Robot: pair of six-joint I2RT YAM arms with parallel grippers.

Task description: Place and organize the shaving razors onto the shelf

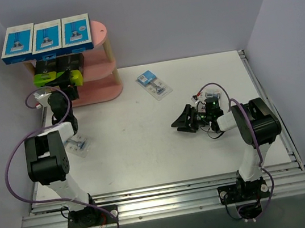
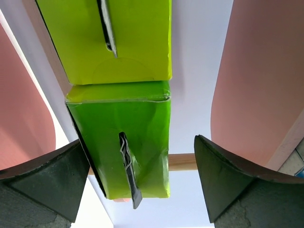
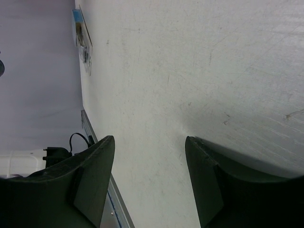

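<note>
Left hand (image 2: 137, 142): spread wide and holding nothing; its dark fingers flank the nearer lime-green box end (image 2: 137, 109), with a clear gap on one side
Right hand (image 3: 149, 140): fingers apart, nothing between them, low over the bare white tabletop (image 1: 146, 149), right of centre
Pink three-tier shelf (image 1: 101, 38): far left corner of the tabletop
Top tier: three flat blue-and-white razor boxes (image 1: 47, 38) side by side in a row
Middle tier: two black razor boxes with lime-green ends (image 1: 48, 78) side by side, just beyond the left hand
Loose packs: one clear blister pack with a blue card (image 1: 153, 83) lies far centre, well apart from the shelf; a second blister pack (image 1: 78, 143) lies beside the left arm
</note>
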